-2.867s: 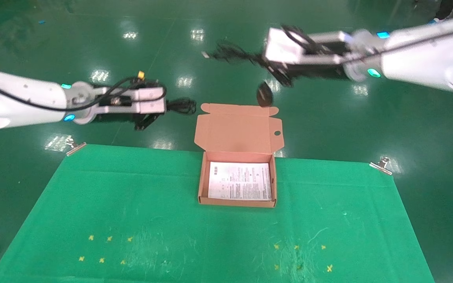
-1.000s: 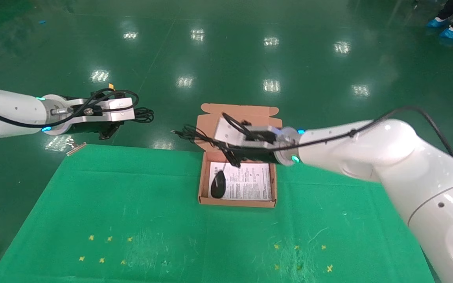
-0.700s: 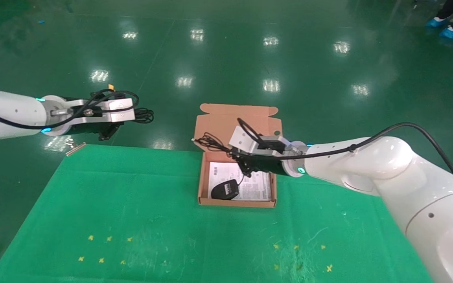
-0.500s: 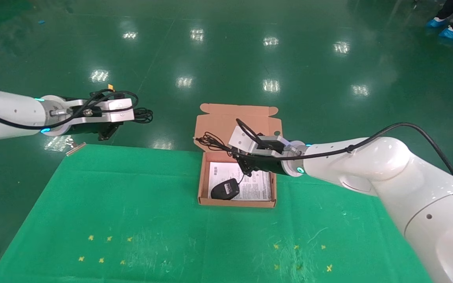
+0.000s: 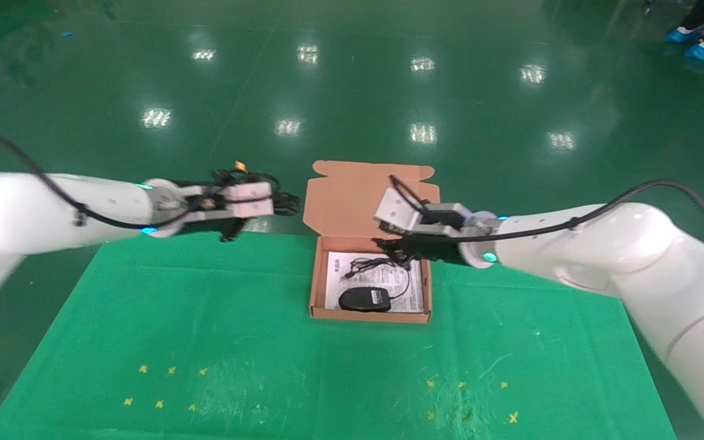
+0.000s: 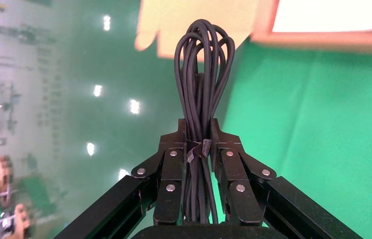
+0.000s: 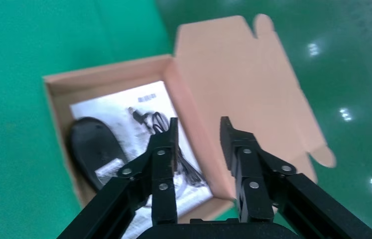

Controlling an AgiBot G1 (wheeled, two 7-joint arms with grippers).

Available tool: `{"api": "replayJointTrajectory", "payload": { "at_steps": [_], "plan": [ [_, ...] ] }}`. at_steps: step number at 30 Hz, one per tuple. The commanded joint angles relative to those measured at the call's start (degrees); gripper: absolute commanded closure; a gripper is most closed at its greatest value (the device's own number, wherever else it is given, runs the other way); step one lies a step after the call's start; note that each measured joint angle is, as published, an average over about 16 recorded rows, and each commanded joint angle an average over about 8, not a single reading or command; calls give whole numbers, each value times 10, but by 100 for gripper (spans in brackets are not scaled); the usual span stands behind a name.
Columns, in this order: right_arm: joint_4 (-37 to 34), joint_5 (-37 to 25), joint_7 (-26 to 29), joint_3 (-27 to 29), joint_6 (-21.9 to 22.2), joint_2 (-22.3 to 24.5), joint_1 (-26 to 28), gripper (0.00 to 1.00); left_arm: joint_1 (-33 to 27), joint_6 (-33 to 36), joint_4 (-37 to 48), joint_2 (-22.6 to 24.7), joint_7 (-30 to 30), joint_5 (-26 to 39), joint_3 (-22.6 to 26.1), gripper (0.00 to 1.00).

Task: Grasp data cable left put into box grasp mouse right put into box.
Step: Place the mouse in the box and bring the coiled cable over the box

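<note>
The box (image 5: 370,308) sits open on the green-covered counter (image 5: 205,342), near its far edge, with the hinged lid (image 5: 343,198) tipped back beyond that edge. Inside the box, on the white printed sheet (image 5: 410,302), lies the mouse (image 5: 364,299), close to the box's near wall and toward its left side. The mouse's thin cord (image 5: 388,264) curls loosely over the sheet between the mouse and the lid hinge, all of it within the box walls.

The right pincer (image 5: 398,249) hangs over the far right corner of the box, just above the hinge line. In the right wrist view its fingers (image 7: 164,164) are spread apart with nothing between them, and the mouse (image 7: 94,149) and cord (image 7: 154,122) show below in the box (image 7: 59,82).

The left pincer (image 5: 233,229) hovers to the left of the box, above the far edge of the counter and clear of the lid. It is pinching the data cable (image 5: 282,201), a bundle of black loops that sticks out past the fingertips toward the lid. The left wrist view shows both fingers (image 6: 171,169) pressed against the bundle (image 6: 203,89) at the point where a small strap wraps it, with the loops fanning out beyond the grip. The edge of the box appears just past the loops there.
</note>
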Motion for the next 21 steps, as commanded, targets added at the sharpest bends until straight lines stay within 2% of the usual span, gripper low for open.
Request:
{"api": "replayJointTrajectory", "payload": {
  "at_steps": [1, 9, 14, 21],
  "plan": [
    [3, 1, 2, 1, 0, 9, 4, 0, 6, -10, 21, 19, 19, -14, -1, 100],
    [68, -7, 7, 6, 3, 94, 14, 0, 34, -52, 95, 84, 132, -95, -17, 100],
    [113, -18, 29, 3, 5, 138, 14, 0, 55, -56, 91, 94, 193, -157, -9, 100],
    [172, -37, 71, -6, 13, 181, 10, 0, 73, -55, 67, 96, 255, -237, 26, 100]
  ]
}}
